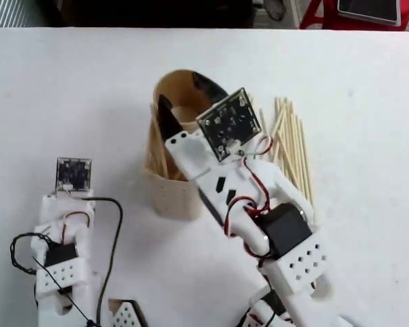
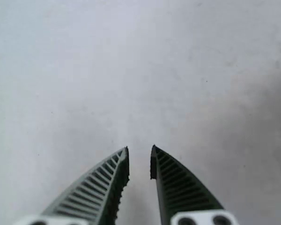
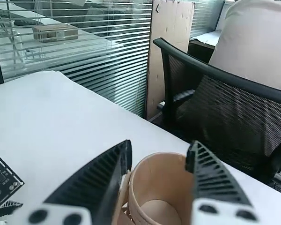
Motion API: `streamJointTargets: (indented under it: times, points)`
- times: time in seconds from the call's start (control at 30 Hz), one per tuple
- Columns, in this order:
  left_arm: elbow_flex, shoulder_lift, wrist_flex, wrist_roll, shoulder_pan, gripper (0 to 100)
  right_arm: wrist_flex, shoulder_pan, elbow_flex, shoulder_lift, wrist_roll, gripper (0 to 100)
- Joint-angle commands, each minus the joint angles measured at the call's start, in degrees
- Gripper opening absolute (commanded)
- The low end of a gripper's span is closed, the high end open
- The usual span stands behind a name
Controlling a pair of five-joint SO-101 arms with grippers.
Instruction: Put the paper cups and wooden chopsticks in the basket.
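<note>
A tan basket stands mid-table with a few chopsticks leaning inside its wall. A tan paper cup sits upright at the basket's mouth. My right gripper straddles the cup, one dark finger against each side of the rim; in the right wrist view the cup lies between the fingers of the gripper. A loose bundle of wooden chopsticks lies on the table just right of the basket. My left gripper hovers over bare table at the lower left, fingers slightly apart and holding nothing.
The left arm rests at the near left with its cable looping beside it. A black mesh chair stands beyond the table's far edge. White tabletop spreads to the left and far side of the basket.
</note>
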Motion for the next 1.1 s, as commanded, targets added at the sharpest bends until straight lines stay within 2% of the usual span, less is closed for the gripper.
streamJointTargets:
  times: [0.0, 0.1, 0.2, 0.3, 0.37, 0.53, 0.73, 1.07]
  points:
    - [-0.09, -0.92, 0.09, -0.7, -0.48, 10, 8.04, 4.53, -1.85, -5.23, 6.95, 14.2]
    - [-0.09, -0.92, 0.09, -0.7, -0.48, 10, 21.49, 15.16, -4.31, -10.33, 16.26, 12.3]
    - [-0.09, -0.92, 0.09, -0.7, -0.48, 10, 30.81, 28.97, -6.51, -10.77, 19.08, 12.6]
    - [-0.09, -0.92, 0.09, -0.7, -0.48, 10, 33.19, 42.07, -5.89, -7.08, 23.91, 12.7]
    - [-0.09, -0.92, 0.09, -0.7, -0.48, 10, 33.19, 46.2, -4.92, -1.71, 28.84, 12.7]
    - [-0.09, -0.92, 0.09, -0.7, -0.48, 10, 31.96, 49.8, -5.01, 18.42, 35.78, 13.1]
    - [-0.09, -0.92, 0.09, -0.7, -0.48, 10, 31.16, 45.85, -7.03, 40.04, 41.58, 25.3]
    - [-0.09, -0.92, 0.09, -0.7, -0.48, 10, 22.55, 43.65, -9.23, 55.6, 41.58, 25.4]
